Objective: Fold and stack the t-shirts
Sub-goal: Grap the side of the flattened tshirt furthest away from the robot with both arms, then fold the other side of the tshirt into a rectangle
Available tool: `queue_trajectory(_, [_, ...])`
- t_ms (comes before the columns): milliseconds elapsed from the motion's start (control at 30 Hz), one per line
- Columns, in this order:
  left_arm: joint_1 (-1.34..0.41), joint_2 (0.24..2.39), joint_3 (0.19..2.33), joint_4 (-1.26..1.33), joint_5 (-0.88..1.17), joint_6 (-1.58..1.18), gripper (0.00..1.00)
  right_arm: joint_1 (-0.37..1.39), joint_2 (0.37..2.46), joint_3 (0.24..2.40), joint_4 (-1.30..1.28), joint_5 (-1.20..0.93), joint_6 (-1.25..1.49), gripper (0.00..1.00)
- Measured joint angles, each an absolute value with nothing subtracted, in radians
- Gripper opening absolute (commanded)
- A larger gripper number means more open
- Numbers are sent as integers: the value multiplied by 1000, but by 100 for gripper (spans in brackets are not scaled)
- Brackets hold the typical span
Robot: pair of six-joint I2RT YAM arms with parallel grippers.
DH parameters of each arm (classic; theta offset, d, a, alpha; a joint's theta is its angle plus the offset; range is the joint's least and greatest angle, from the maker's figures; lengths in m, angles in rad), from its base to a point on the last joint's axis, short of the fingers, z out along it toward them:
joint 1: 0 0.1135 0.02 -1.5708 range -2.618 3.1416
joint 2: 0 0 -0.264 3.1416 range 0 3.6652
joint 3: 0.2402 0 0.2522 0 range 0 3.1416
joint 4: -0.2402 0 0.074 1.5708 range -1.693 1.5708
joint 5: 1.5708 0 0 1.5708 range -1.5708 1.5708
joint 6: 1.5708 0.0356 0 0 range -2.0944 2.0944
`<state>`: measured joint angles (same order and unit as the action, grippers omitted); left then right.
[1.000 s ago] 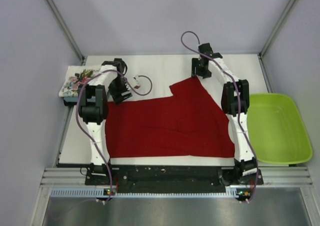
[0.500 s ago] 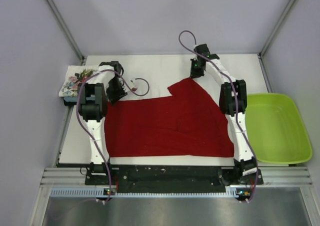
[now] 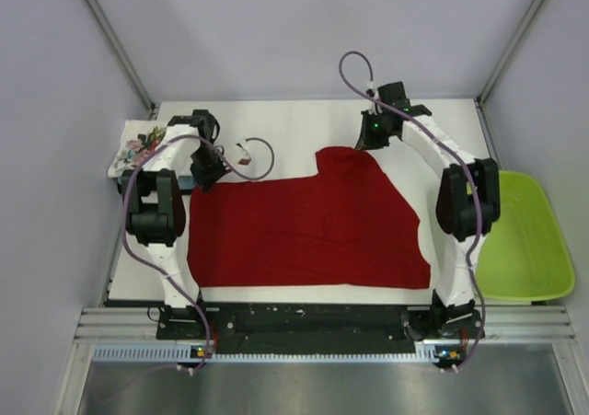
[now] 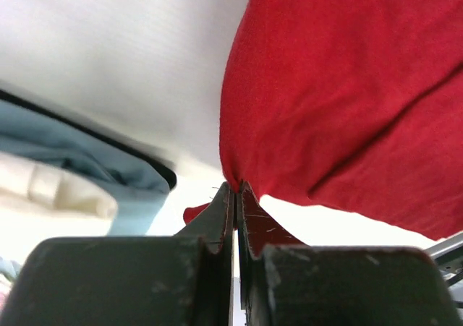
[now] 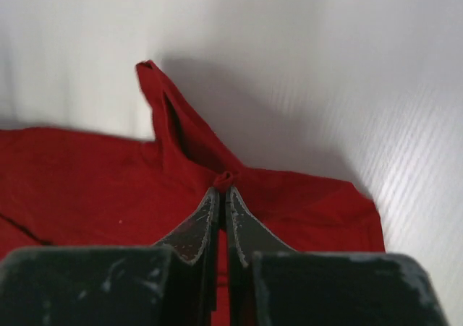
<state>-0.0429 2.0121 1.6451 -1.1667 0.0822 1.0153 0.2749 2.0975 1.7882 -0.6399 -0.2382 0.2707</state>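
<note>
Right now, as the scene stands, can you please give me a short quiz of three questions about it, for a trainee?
1. True or false: the left gripper hangs open above the red t-shirt.
2. Where does the lime-green tray stand? A) on the red t-shirt; B) right of the table; C) left of the table.
3. What does the right gripper hold?

Key:
1. False: it is shut on the shirt's edge.
2. B.
3. A pinch of the red t-shirt's far edge.
</note>
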Motion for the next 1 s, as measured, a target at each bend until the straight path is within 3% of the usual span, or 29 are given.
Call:
queue_trajectory(400, [-68,1747,1333,-1121,61,1031,0,277,1390,1194,-620,-233,259,0])
queue_trajectory(733, [-71,1661,1175,-1100,43,1047,0,278,1227,924,-729,-218,300,0])
queue_trajectory(1000, [-71,1660,1147,-1092,35,1047,0,279,1209,889,-809,-183,325,0])
